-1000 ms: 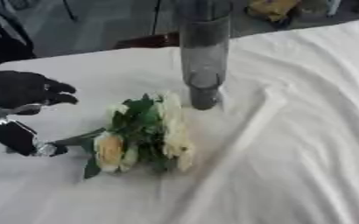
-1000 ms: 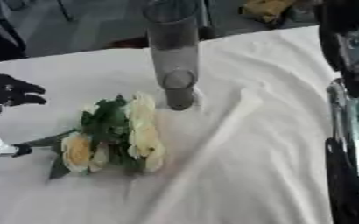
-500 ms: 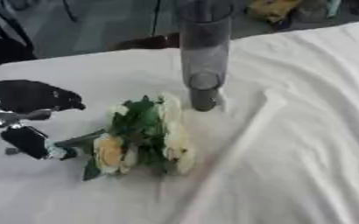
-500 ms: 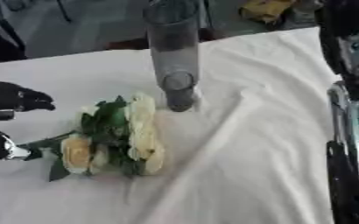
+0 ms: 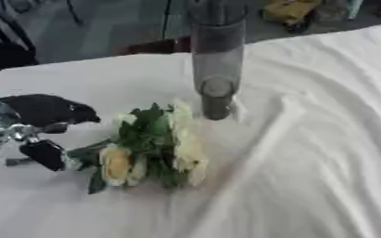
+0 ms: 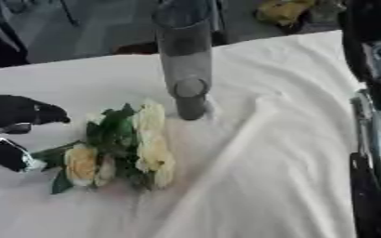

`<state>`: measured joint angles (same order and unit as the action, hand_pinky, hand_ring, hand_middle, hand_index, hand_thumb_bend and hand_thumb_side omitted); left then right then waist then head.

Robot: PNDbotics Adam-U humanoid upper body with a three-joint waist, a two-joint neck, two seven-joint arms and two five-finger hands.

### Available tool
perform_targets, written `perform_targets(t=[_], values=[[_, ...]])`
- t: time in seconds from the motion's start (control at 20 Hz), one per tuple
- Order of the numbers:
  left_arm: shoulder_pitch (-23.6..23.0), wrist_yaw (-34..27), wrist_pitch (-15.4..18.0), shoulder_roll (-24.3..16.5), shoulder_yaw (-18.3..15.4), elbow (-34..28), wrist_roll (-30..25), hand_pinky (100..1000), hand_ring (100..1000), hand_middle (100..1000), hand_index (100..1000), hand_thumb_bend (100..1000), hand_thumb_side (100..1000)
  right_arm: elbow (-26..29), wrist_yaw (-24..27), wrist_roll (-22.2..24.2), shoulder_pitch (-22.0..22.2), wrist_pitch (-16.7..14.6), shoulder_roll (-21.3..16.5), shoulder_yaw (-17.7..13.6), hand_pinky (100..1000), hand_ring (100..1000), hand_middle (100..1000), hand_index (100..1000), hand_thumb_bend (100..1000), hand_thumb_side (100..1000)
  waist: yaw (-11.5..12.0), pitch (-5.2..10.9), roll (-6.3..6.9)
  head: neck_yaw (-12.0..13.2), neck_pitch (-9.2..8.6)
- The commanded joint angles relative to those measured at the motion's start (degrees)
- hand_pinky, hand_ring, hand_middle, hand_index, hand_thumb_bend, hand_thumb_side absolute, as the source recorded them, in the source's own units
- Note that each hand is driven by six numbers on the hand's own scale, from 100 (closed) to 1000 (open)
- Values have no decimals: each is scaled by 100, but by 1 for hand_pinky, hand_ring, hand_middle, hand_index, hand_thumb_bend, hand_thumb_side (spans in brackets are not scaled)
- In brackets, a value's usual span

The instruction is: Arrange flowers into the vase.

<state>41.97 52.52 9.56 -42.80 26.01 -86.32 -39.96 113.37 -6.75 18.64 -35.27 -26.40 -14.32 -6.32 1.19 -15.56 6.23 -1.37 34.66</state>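
Cream and yellow flowers point(image 5: 149, 151) lie flat on the white tablecloth point(image 5: 307, 153) just before the tall grey vase point(image 5: 216, 60), stems beneath the left hand point(image 5: 39, 128)'s still-parted fingers, so a lift could drop them or tip the vase.

A rumpled white cloth point(image 5: 307, 153) covers the bench, with a long raised fold running diagonally across it. Beyond the far edge, a blurred yellow object point(image 5: 287, 10) lies on the grey floor point(image 5: 112, 28).
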Motion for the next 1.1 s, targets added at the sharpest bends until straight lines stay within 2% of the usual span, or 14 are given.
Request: perform_targets(t=[0.05, 0.5, 0.55, 0.6, 1.1], values=[[123, 159, 34, -27, -14, 194, 109, 927, 928, 944, 1000, 373, 699, 53, 68, 19, -96, -10, -38, -16, 797, 833, 778, 926, 239, 1000, 2, 84, -26, 33, -85], [143, 289, 122, 78, 5, 446, 271, 921, 922, 939, 1000, 359, 684, 56, 79, 25, -94, -6, -40, -23, 797, 833, 778, 926, 239, 1000, -5, 75, -27, 43, -95], [137, 283, 113, 107, 4, 470, 280, 873, 877, 913, 994, 358, 687, 55, 81, 25, -96, -6, -38, -23, 798, 833, 776, 926, 238, 1000, -10, 67, -29, 56, -104], [135, 287, 86, 174, 10, 540, 307, 863, 868, 909, 992, 354, 685, 56, 83, 26, -98, -6, -37, -24, 798, 833, 776, 926, 239, 1000, -17, 60, -30, 68, -113], [189, 414, 50, 475, 1, 1038, 451, 851, 867, 916, 992, 337, 679, 53, 106, 35, -106, -4, -35, -31, 799, 832, 775, 926, 241, 1000, -46, 32, -39, 110, -156]])
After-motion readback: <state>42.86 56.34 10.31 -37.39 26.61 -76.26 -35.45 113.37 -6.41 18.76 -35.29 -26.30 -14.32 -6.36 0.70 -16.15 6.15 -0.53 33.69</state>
